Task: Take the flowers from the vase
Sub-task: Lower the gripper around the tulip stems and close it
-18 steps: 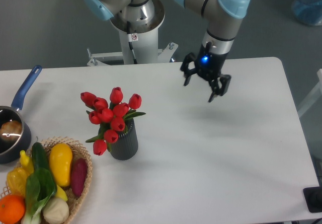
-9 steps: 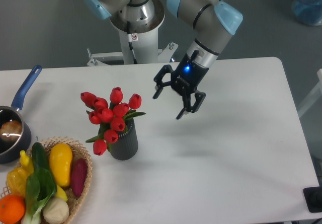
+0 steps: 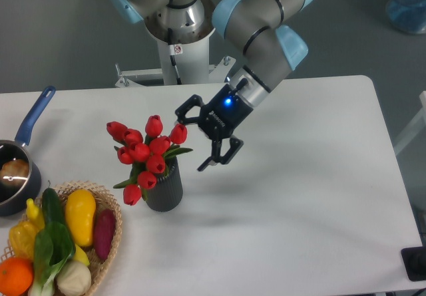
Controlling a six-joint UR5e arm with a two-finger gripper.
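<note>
The flowers [image 3: 146,151], a bunch of red tulip buds with green stems and leaves, stand in the dark grey ribbed vase [image 3: 164,188] left of the table's middle. My gripper [image 3: 192,142] hangs open just to the right of the bunch, at bud height. Its fingers point left and down toward the flowers. One fingertip [image 3: 180,116] is close to the rightmost bud, but nothing is between the fingers.
A wicker basket [image 3: 110,243] of vegetables and fruit sits at the front left, close to the vase. A dark pot with a blue handle [image 3: 33,118] is at the left edge. The robot base [image 3: 178,50] stands behind the table.
The gripper has swept left and down from the table's back right, ending beside the flowers. It stays open. Flowers and vase have not moved.
</note>
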